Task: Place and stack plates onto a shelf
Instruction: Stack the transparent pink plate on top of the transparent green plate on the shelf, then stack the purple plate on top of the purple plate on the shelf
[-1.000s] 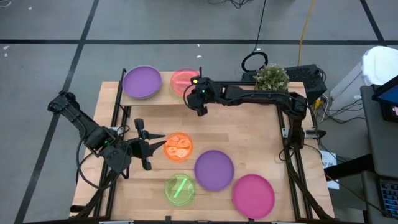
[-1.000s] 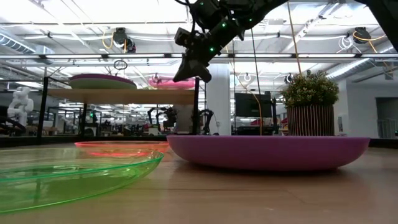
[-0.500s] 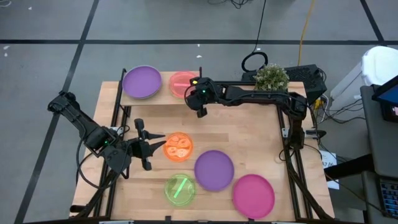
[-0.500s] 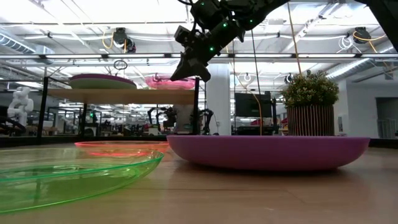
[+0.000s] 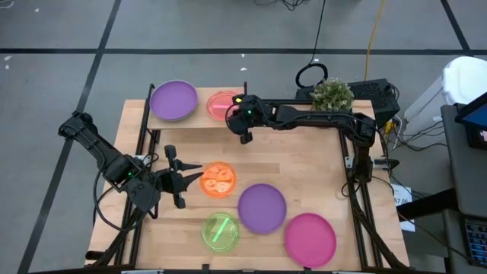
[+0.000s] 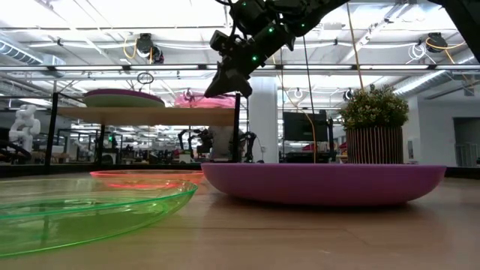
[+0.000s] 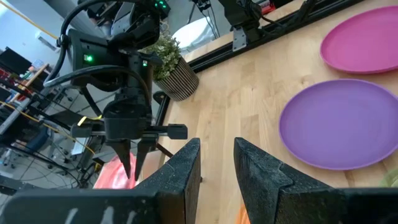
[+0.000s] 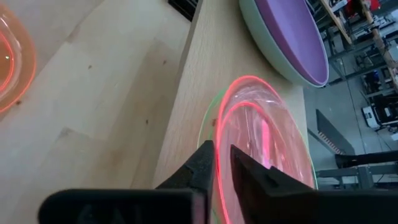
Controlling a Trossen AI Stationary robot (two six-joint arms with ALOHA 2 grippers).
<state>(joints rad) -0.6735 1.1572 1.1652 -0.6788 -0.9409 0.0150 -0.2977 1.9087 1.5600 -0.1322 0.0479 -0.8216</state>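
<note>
On the shelf [image 5: 198,120] at the table's far left stands a purple plate [image 5: 173,100] nested in a pale teal one [image 8: 261,31]. Beside it lies a red-pink plate [image 5: 221,103] on a green plate, whose rim [image 8: 205,127] shows under it. My right gripper [image 8: 222,149] is at the red-pink plate's right rim, its fingers a narrow gap apart on either side of that rim. My left gripper [image 5: 195,175] waits open near the table's left edge, pointing at an orange plate [image 5: 218,180] and touching nothing. My right gripper has the red-pink plate's right rim [image 8: 219,140] between its two fingers, which slant down from the table's right side. A thin gap shows beside the rim, so I cannot tell whether the fingers touch it. The plate lies on the green plate on the shelf.
On the tabletop lie a purple plate [image 5: 262,207], a magenta plate [image 5: 310,238] and a green plate [image 5: 220,231] toward the near edge. A potted plant [image 5: 332,94] stands at the far right. The shelf's black leg [image 6: 237,131] stands below my right gripper.
My right gripper has kept its place at the shelf. The red-pink plate has sunk slightly at its held side and now lies flatter on the shelf.
</note>
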